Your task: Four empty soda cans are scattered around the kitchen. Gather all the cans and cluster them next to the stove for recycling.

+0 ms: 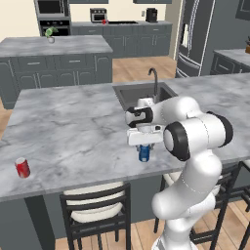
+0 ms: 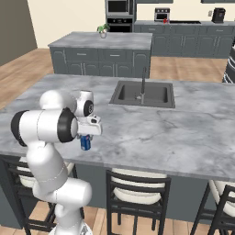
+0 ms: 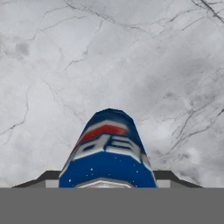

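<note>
Blue soda can, small upright metal cylinder with a red-and-white band: standing on the grey marble worktop close to its near edge, in line with the sink but well short of it. Seen from above in the hand view, label upward in frame, silver top rim at the bottom.

End effector, white hand with two dark fingers: positioned directly over the blue can, pointing down, one finger on each side of the can body. Contact with the can not resolvable; cannot tell whether gripping or merely straddling. Can base appears to rest on the worktop in the right base view.

Red soda can, small upright metal cylinder: near the left end of the same worktop, close to the near edge, well apart from the blue can.

Dark inset sink with thin curved faucet: at the far edge of the worktop, beyond the arm.

Black flat cooktop stove: on the far back-wall counter, well apart from both cans, with a grey toaster oven just to its left.

Second grey-topped island beyond the worktop, carrying a small potted plant.

Dark-framed chairs with cream cushions tucked under the near edge.
</note>
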